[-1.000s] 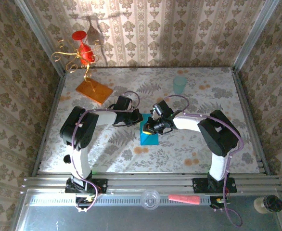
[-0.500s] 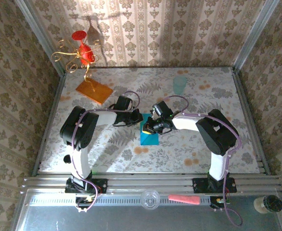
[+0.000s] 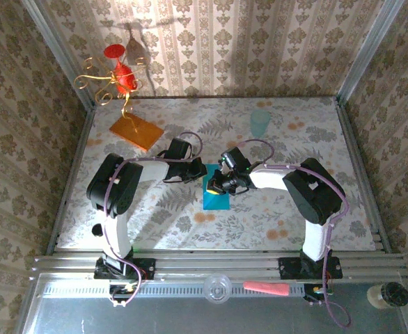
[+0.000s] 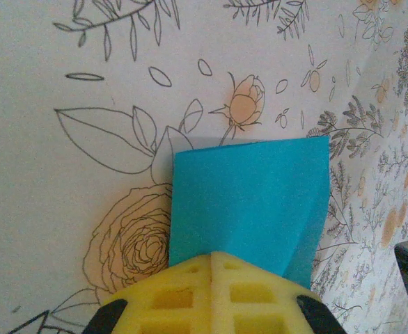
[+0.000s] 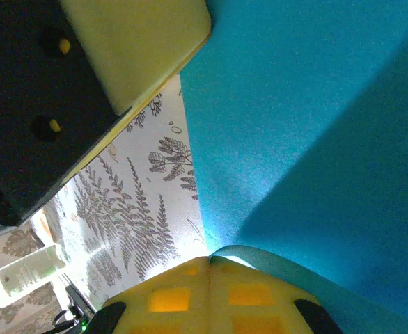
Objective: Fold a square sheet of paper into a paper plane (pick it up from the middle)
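The right claw has edged slightly left. It and the left claw are both closed, tips over the folded square sheet of paper mid-worktop. They hide part of the sheet's middle.

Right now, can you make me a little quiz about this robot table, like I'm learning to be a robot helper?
1. Pick one: what colour is the sheet of paper lying between the two arms? A red, B teal-blue, C white.
2. True or false: the left gripper and the right gripper both have their jaws shut.
3. Fill in the gap: seen from above, the mint cup stands to the paper's ___ (left or right).

Key: 1 B. 2 True. 3 right.
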Motion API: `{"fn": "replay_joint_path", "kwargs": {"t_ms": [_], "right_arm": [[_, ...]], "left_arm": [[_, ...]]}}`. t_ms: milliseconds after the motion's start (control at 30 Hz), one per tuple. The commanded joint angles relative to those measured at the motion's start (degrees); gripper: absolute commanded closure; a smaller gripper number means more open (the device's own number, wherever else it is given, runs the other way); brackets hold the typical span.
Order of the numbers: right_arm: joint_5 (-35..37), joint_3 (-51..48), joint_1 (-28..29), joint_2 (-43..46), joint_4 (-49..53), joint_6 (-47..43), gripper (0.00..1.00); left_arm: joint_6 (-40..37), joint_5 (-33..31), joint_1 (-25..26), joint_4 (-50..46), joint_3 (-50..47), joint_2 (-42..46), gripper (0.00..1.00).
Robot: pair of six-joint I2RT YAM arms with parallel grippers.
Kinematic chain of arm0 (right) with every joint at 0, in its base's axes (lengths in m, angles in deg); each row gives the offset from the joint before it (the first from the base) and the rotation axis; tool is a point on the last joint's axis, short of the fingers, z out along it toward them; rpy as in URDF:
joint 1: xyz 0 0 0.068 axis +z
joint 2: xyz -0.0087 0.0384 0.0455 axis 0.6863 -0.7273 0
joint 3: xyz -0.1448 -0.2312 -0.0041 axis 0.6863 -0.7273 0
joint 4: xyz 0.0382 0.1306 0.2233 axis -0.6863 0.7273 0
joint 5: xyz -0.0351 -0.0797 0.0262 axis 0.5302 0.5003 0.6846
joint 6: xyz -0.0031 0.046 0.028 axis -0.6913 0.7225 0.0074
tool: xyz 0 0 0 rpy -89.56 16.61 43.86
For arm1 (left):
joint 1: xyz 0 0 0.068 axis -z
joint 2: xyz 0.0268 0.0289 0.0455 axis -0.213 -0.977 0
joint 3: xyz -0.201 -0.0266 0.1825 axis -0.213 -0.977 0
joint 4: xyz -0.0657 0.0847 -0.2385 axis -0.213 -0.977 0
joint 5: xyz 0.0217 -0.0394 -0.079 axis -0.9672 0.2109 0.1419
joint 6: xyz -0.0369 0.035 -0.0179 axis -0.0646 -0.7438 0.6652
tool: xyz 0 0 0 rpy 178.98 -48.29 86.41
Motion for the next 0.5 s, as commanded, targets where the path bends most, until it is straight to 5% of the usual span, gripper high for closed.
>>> {"fn": "replay_joint_path", "kwargs": {"t_ms": [0,467], "right_arm": [[0.5,-0.5,-0.1,-1.3,-1.2,0.1,1.00],[0.3,-0.1,-0.2,-2.4,-1.0,-0.3,1.00]], "left_arm": [[0.4,-1.6,0.5,-3.5,-0.6,-2.4,0.96],[0.5,-1.2,0.6,-3.4,-0.5,-2.6,0.96]]}}
